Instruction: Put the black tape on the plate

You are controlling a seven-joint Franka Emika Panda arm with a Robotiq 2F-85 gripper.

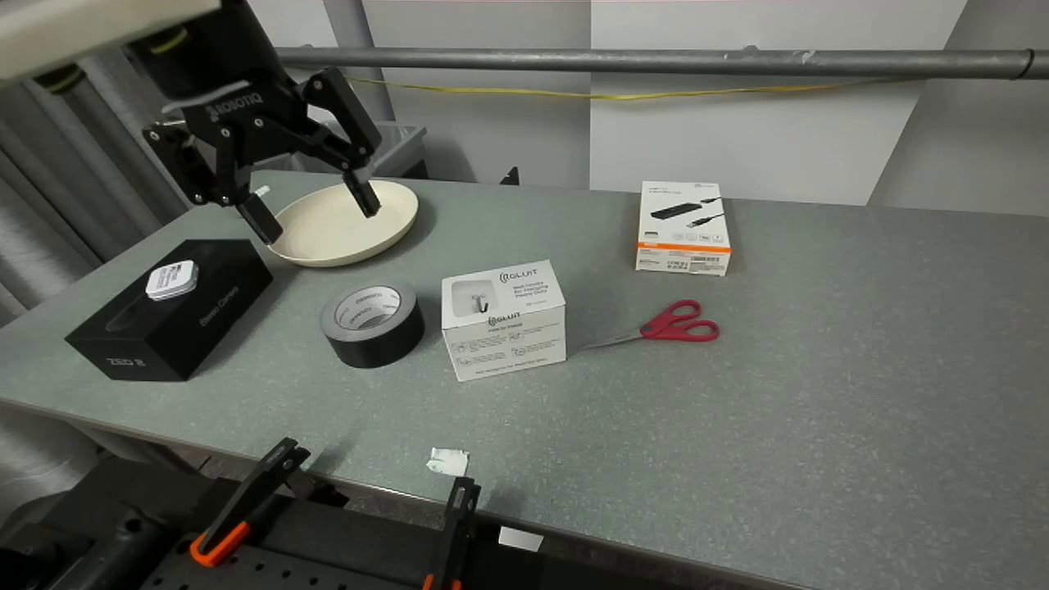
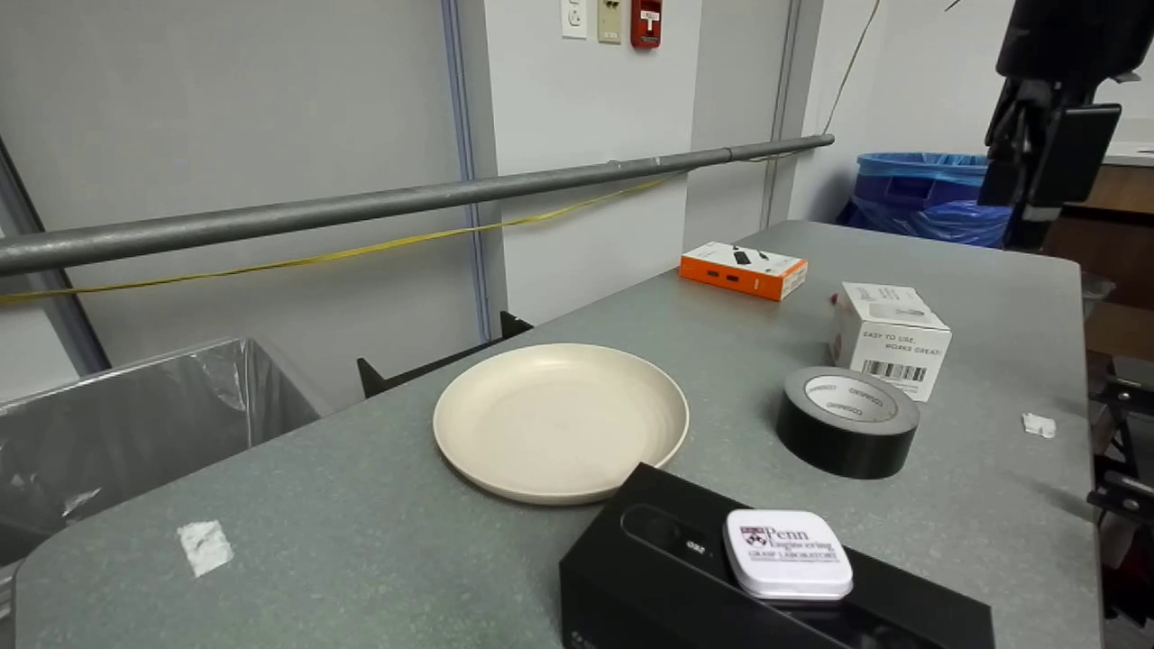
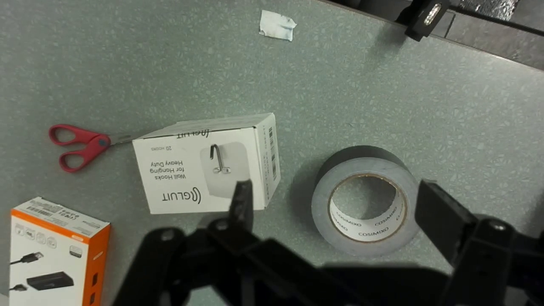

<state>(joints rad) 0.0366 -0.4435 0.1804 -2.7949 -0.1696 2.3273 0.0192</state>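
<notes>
The black tape (image 1: 379,349) lies flat on the grey table, hollow centre up, in both exterior views (image 2: 843,448). In the wrist view the tape (image 3: 320,208) shows between the open fingers, below them. The cream plate (image 1: 332,238) sits behind the tape and bears nothing; it also shows in an exterior view (image 2: 559,424) and is out of the wrist view. My gripper (image 1: 315,210) is open and empty, well above the table. It also shows in an exterior view (image 2: 1028,207) and in the wrist view (image 3: 335,199).
A black box (image 1: 172,319) with a white tin (image 1: 172,280) on it stands beside the tape and plate. A white box (image 1: 512,332) stands close on the tape's other side. Red scissors (image 1: 676,324), an orange-white box (image 1: 683,229) and a wall pipe (image 1: 656,61) lie beyond.
</notes>
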